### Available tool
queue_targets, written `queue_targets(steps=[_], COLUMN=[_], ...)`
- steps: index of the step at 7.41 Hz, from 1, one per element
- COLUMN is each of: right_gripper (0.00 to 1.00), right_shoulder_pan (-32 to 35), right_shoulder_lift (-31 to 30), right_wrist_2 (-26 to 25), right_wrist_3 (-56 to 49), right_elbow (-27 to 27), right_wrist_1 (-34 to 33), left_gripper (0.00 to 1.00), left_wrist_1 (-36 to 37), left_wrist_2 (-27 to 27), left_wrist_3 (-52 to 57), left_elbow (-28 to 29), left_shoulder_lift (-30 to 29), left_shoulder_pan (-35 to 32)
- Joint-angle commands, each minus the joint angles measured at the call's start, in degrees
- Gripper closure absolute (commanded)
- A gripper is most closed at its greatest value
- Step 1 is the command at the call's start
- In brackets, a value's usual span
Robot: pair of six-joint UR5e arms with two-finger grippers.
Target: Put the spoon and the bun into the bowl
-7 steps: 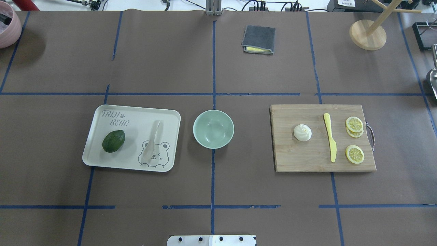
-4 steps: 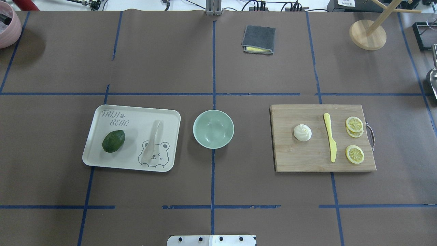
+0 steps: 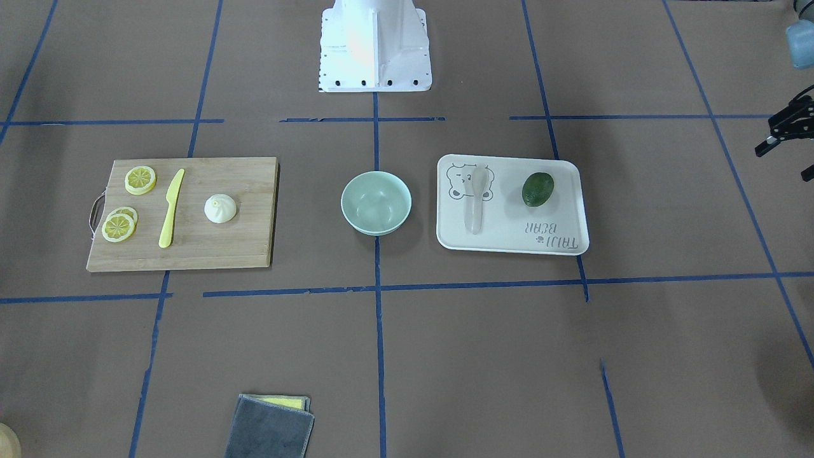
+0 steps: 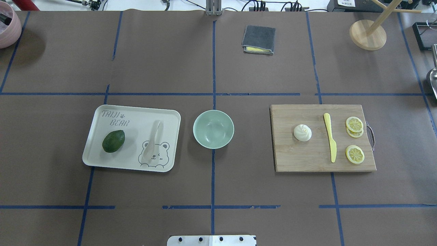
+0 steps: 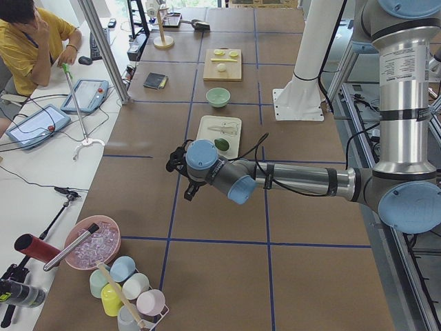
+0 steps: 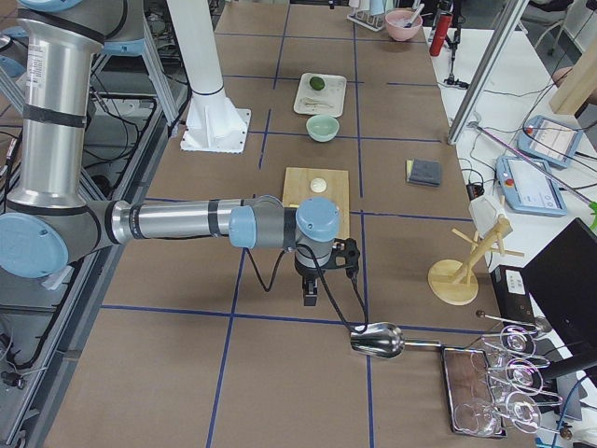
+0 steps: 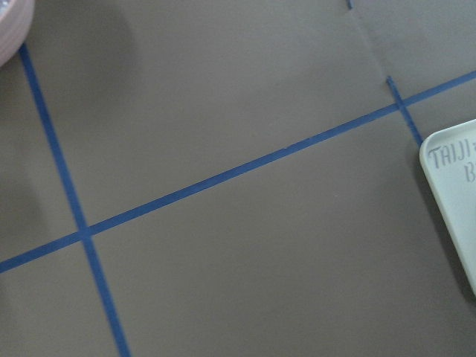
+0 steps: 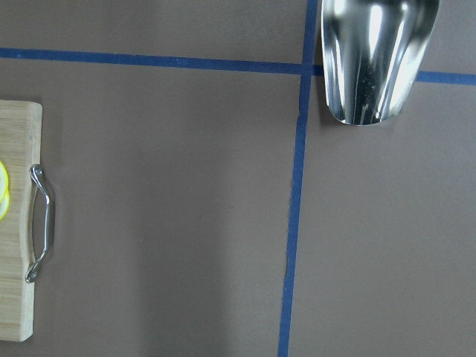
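Note:
The pale spoon (image 4: 152, 140) lies on the cream tray (image 4: 136, 116), left of the empty mint-green bowl (image 4: 213, 129) at the table's middle. The white pleated bun (image 4: 302, 132) sits on the wooden cutting board (image 4: 300, 157), right of the bowl. Neither gripper shows in the overhead view. My left gripper (image 5: 180, 172) hovers over bare table well left of the tray; part of it shows at the front view's edge (image 3: 783, 130), and it is open. My right gripper (image 6: 312, 285) hovers right of the board; it is open.
A dark green avocado (image 4: 113, 141) lies on the tray. A yellow knife (image 4: 330, 136) and lemon slices (image 4: 354, 154) lie on the board. A folded grey cloth (image 4: 258, 39), a wooden stand (image 4: 367, 34), a metal scoop (image 8: 372, 59) and a pink bowl (image 4: 6, 27) sit at the table's edges.

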Motion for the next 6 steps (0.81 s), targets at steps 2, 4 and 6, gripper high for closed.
queue_targets(steps=[2,4,6], right_gripper=[0.0,0.0,0.0], right_shoulder_pan=[-0.9,-1.6,-2.0], right_shoulder_lift=[-0.4,-0.3,-0.1], right_wrist_2=[0.2,0.2,0.8], right_wrist_3=[-0.3,-0.2,-0.2], right_elbow=[-0.2,-0.2,0.0], right_wrist_1=[4.3,4.3,4.3], left_gripper=[0.0,0.0,0.0], left_wrist_1=[-9.9,-8.8,3.7], left_wrist_2=[11.5,16.6,30.7], left_wrist_3=[-23.1,-35.6,-41.6], left_elbow=[-2.7,-3.4,-3.4], left_shoulder_lift=[-6.6,-14.0,-24.2], left_shoulder_pan=[16.8,27.0,37.7])
